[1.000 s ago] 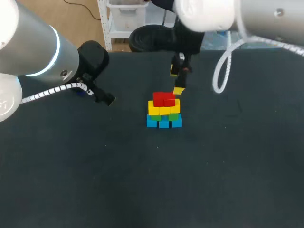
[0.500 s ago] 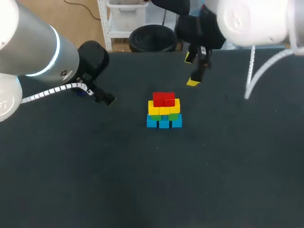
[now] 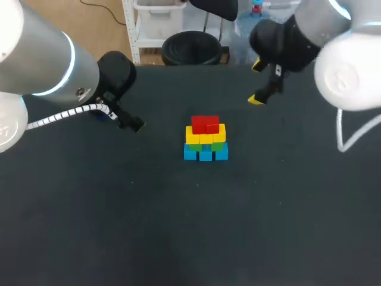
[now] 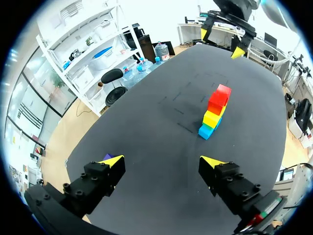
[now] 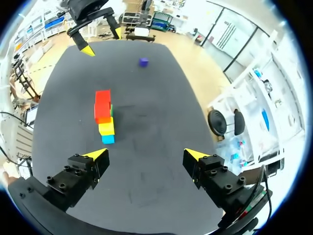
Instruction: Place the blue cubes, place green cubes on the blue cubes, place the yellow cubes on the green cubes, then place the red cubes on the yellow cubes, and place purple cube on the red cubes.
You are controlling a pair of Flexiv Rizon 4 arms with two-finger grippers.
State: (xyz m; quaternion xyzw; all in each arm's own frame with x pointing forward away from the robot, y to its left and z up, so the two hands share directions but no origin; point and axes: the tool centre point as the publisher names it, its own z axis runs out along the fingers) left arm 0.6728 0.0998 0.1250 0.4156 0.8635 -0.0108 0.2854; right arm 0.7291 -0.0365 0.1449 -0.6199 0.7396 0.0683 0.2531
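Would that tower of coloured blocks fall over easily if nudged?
Probably: the tower is four layers of separate cubes, so the red cubes on top might slide off first. The wider blue cubes underneath should steady it.

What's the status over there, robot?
Left gripper open, empty. Right gripper open, empty. Stack built to red. Purple cube loose beside left gripper, nothing blocking.

A table point(image 3: 178, 238) with a dark, matte, almost black top fills the head view from the lower edge up to its far edge near the top of the frame. The top looks like cloth, dotted with a few pale specks. Light falls softly and evenly across it.
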